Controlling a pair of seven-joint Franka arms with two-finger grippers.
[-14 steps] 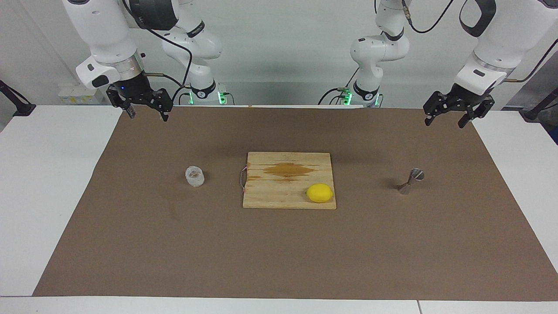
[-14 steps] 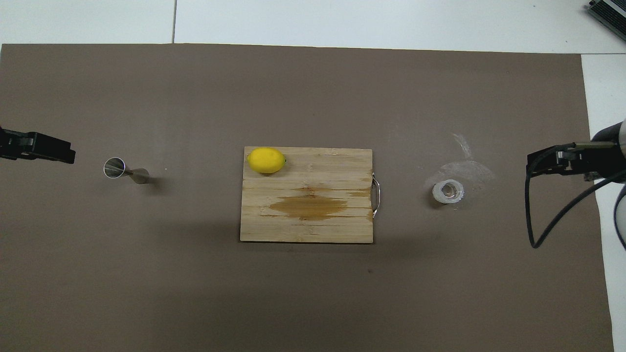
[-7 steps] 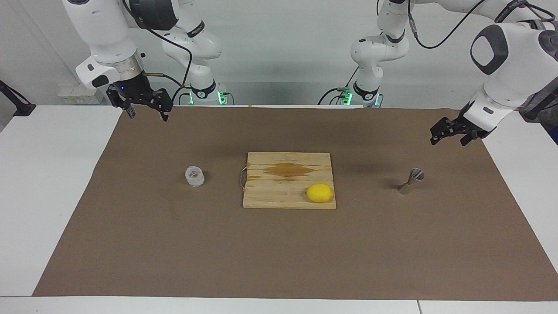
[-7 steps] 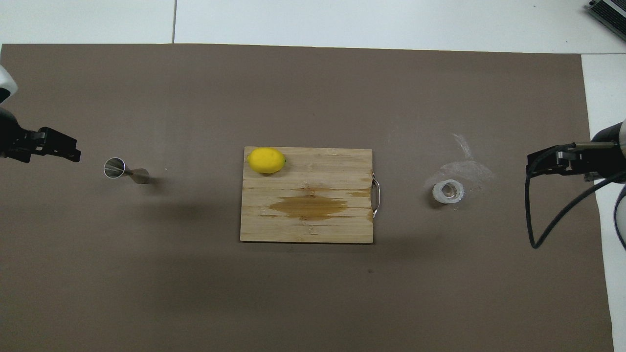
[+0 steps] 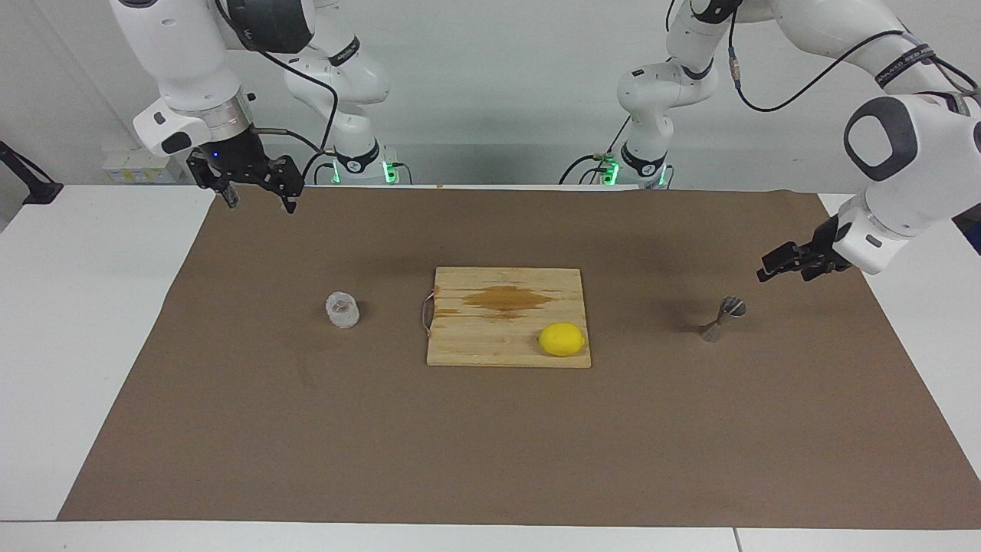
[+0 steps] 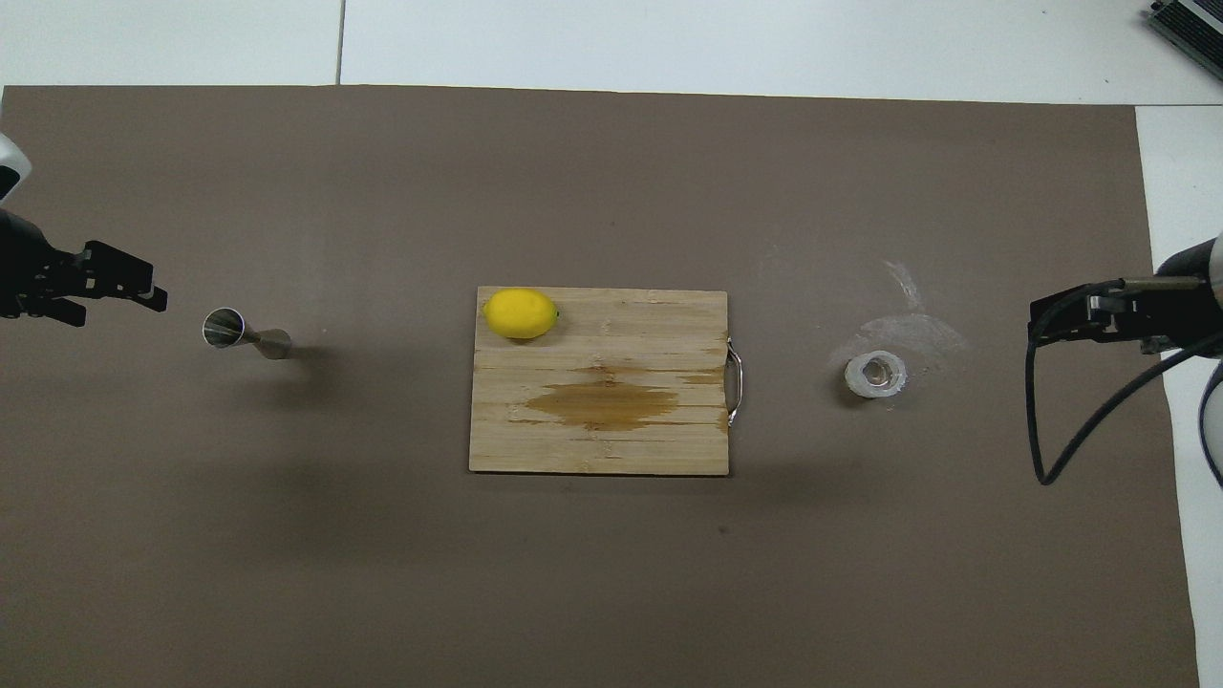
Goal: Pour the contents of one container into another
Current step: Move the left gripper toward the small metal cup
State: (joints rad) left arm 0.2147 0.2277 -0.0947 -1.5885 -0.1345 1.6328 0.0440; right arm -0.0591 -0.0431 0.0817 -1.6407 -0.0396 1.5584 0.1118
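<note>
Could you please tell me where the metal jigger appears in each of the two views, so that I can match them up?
Facing view: the metal jigger stands upright on the brown mat, toward the picture's right, below the left end effector.
Overhead view: the jigger stands toward the picture's left, near the left end effector.
Shared landmark: the wooden cutting board with the lemon, mid-table.

I see a white table (image 5: 92, 307) with a brown mat (image 5: 490, 445) spread across most of its top. On the mat a wooden cutting board (image 5: 490, 349) lies in the middle, a clear glass cup (image 5: 342, 310) stands toward the right arm's end, and a metal jigger (image 5: 722, 320) stands upright toward the left arm's end, both well apart from the board. A pale smudge (image 6: 908, 320) marks the mat just beside the cup.
</note>
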